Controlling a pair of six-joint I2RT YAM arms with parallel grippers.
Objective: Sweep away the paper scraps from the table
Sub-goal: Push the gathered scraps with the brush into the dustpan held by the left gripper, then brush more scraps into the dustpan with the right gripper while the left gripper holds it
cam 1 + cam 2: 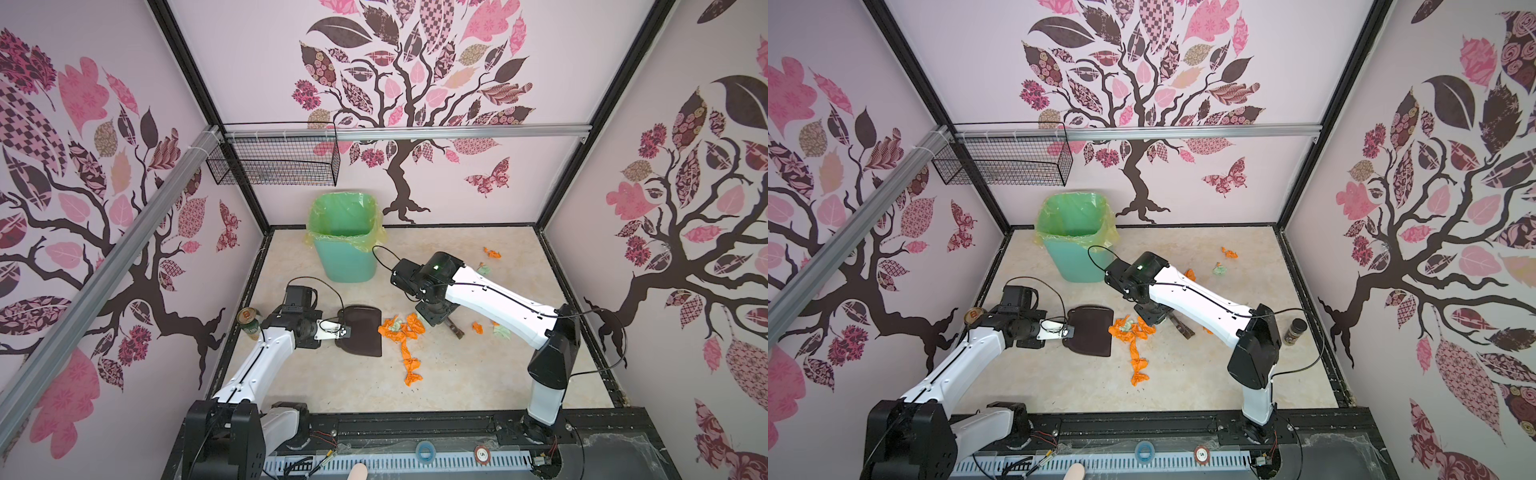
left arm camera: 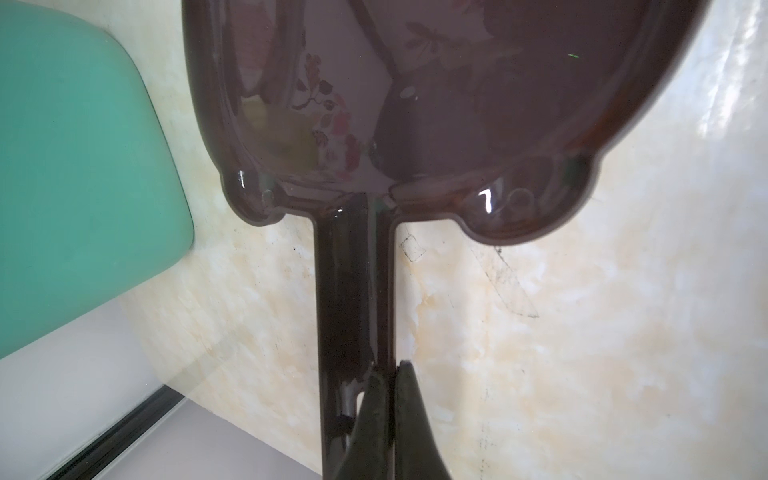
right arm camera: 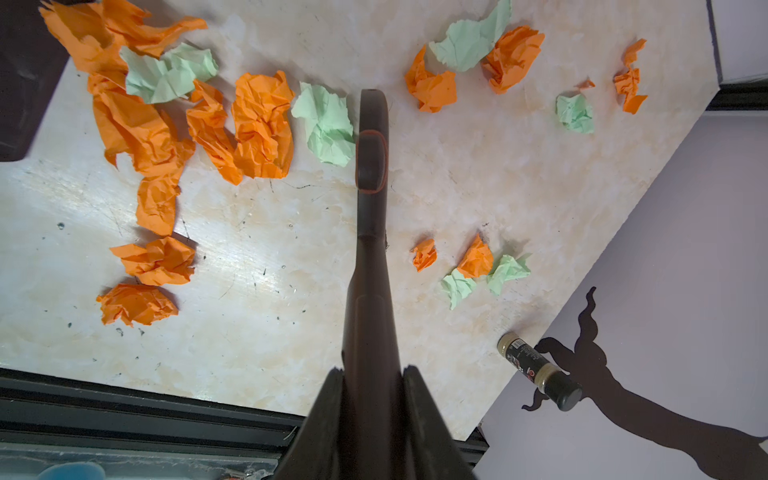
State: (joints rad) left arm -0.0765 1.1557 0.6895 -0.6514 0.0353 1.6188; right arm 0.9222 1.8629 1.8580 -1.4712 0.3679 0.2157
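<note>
Orange and mint-green paper scraps (image 1: pixel 401 326) (image 1: pixel 1131 328) (image 3: pixel 257 124) lie heaped mid-table (image 1: pixel 457 374), just right of a dark brown dustpan (image 1: pixel 361 332) (image 1: pixel 1092 334) (image 2: pixel 457 104). A trail of orange wads (image 1: pixel 411 365) runs toward the front. More scraps sit to the right (image 1: pixel 477 327) and at the back right (image 1: pixel 492 252). My left gripper (image 2: pixel 390 370) (image 1: pixel 338 330) is shut on the dustpan's handle. The pan lies flat, its mouth toward the heap. My right gripper (image 3: pixel 372 372) is shut on a dark brush handle (image 3: pixel 372 174) (image 1: pixel 456 328), between the heap and the right-hand scraps.
A mint-green bin (image 1: pixel 347 245) (image 2: pixel 75 187) with a yellow-green liner stands at the back, behind the dustpan. A tin can (image 1: pixel 248 320) stands by the left wall and a spice jar (image 1: pixel 1295 330) (image 3: pixel 540 374) by the right wall. A wire basket (image 1: pixel 274 164) hangs above.
</note>
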